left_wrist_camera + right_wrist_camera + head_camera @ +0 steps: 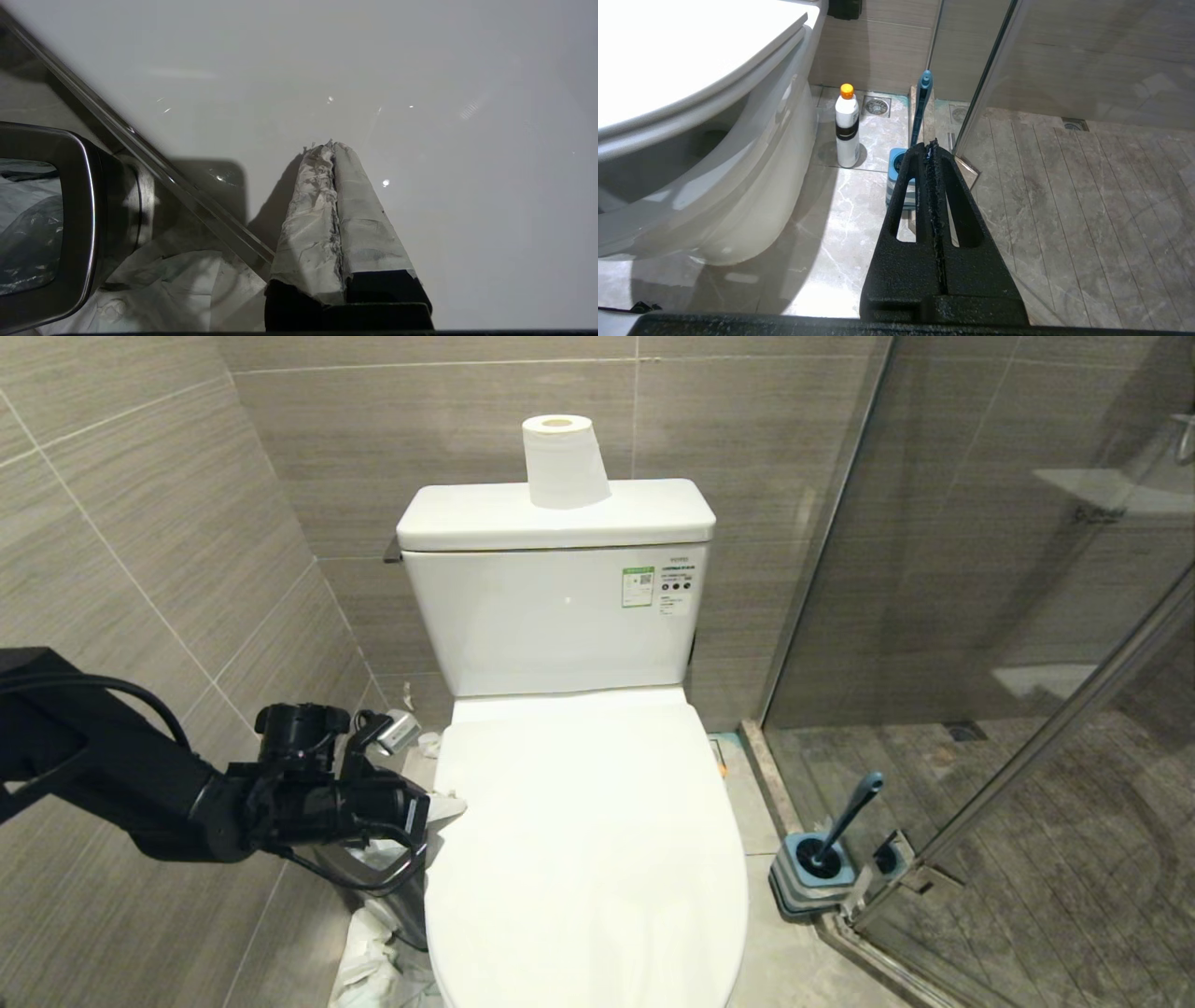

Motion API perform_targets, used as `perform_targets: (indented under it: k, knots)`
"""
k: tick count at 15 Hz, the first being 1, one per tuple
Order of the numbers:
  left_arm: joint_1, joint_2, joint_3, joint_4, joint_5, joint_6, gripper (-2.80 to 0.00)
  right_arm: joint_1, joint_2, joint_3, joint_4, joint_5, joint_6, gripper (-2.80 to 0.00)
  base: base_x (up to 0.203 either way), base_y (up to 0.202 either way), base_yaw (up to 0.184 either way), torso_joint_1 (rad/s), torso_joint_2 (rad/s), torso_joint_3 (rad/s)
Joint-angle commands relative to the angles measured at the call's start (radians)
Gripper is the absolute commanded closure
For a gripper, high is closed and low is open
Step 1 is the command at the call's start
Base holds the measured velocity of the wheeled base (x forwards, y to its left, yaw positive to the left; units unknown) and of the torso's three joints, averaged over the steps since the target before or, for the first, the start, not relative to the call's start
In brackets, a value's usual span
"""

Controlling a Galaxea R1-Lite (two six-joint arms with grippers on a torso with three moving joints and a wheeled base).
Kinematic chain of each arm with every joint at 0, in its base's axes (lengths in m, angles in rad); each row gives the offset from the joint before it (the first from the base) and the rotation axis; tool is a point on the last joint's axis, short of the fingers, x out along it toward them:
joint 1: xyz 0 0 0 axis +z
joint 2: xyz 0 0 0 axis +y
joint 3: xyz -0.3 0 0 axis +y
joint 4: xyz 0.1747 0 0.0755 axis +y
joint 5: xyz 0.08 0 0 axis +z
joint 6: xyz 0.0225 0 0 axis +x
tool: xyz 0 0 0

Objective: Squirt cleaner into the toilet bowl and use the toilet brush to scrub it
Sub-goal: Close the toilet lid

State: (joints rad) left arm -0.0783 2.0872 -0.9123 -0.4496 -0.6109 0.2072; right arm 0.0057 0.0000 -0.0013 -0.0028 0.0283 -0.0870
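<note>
The toilet's white lid (588, 840) is down, so the inside of the toilet bowl is hidden; its glossy outer wall (738, 186) shows in the right wrist view. My left gripper (446, 808) (331, 145) is shut and empty, its white-taped tips at the lid's left edge. The cleaner (847, 126), a white bottle with an orange cap, stands on the floor beside the bowl. The toilet brush (845, 826) (921, 109) leans in its blue holder (810, 873) by the glass door. My right gripper (930, 143) hangs shut and empty above the floor, short of the holder.
A steel-rimmed waste bin (369, 877) (88, 210) lined with a bag sits between the left arm and the toilet, with crumpled paper (373, 961) on the floor beside it. A paper roll (565, 462) stands on the tank (560, 616). A glass shower partition (980, 616) closes off the right.
</note>
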Motion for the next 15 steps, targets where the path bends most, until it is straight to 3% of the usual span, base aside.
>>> perform_targets:
  k: [1,4,15]
  knots:
    - [0.001,0.034,0.026,-0.054,-0.002,0.001,0.00,0.000,0.002,0.001,0.000,0.001,0.000,0.00,0.000,0.000,0.000,0.000,0.00,0.000]
    - [0.003,0.088,0.057,-0.212,-0.001,0.000,0.00,0.000,0.002,0.001,0.000,0.001,0.000,0.00,0.000,0.000,0.000,0.000,0.00,0.000]
    - [0.017,0.212,0.072,-0.535,0.021,-0.041,0.00,0.000,0.002,0.000,0.000,0.001,0.000,0.00,0.000,0.000,0.000,0.000,0.00,0.000]
